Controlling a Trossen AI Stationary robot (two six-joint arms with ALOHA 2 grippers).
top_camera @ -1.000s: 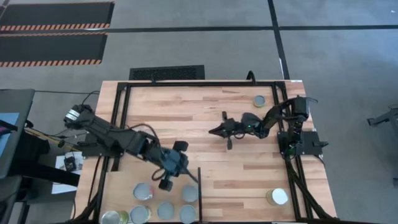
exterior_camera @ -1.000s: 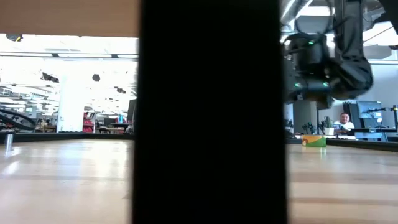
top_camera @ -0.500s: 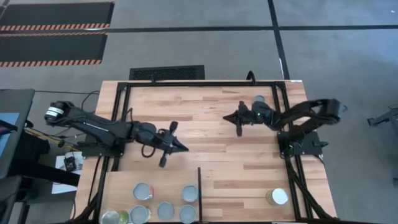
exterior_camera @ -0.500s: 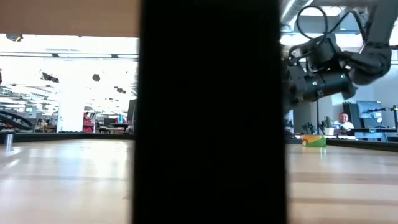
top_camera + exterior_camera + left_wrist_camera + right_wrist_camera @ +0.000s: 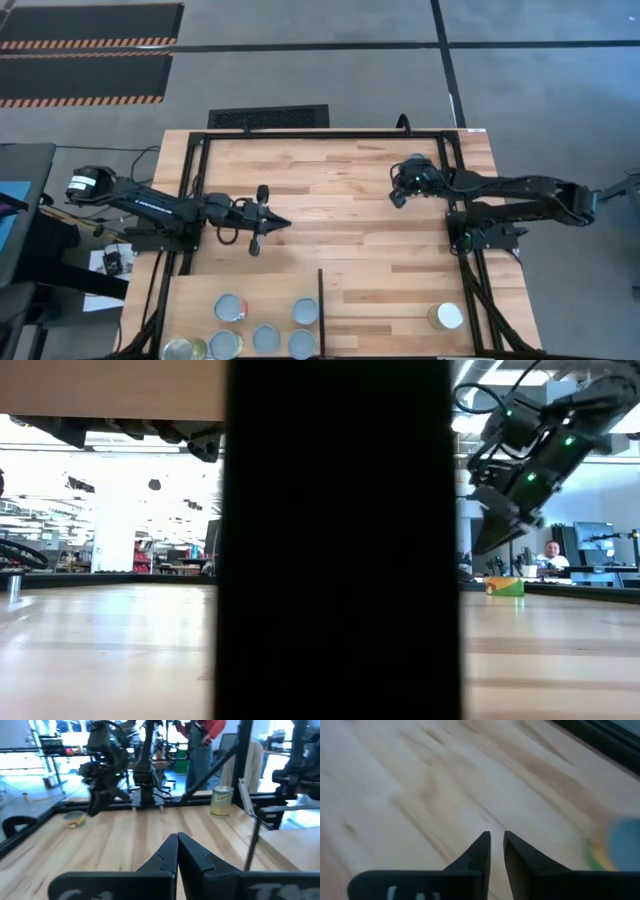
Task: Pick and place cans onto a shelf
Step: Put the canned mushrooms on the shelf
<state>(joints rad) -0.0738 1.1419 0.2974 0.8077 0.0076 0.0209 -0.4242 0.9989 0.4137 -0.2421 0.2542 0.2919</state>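
Several cans point(image 5: 230, 307) with silvery tops stand on the pale shelf panel point(image 5: 190, 300) at the near left, left of its dark divider point(image 5: 320, 305). A white-topped can point(image 5: 446, 316) stands on the table at the near right; it also shows in the left wrist view point(image 5: 221, 801). A low can point(image 5: 75, 819) stands at the far right, hidden under my right arm in the high view. My right gripper point(image 5: 396, 197) hovers beside it, just opening and empty, with a narrow slit between the tips point(image 5: 495, 837). My left gripper point(image 5: 280, 222) is shut and empty point(image 5: 177, 837) over the table's middle left, pointing right.
A black frame point(image 5: 455, 230) runs along the table's edges. The divider point(image 5: 340, 540) blocks the middle of the low view. Bare plank tabletop point(image 5: 340, 250) lies between the two grippers. A person point(image 5: 550, 552) sits in the room far behind the table.
My left gripper has drawn back from above the shelf's cans toward the far edge and has turned level, pointing at the table's right. My right gripper has gone toward the table's right and far edges, to the can at the far right, with its arm folding back.
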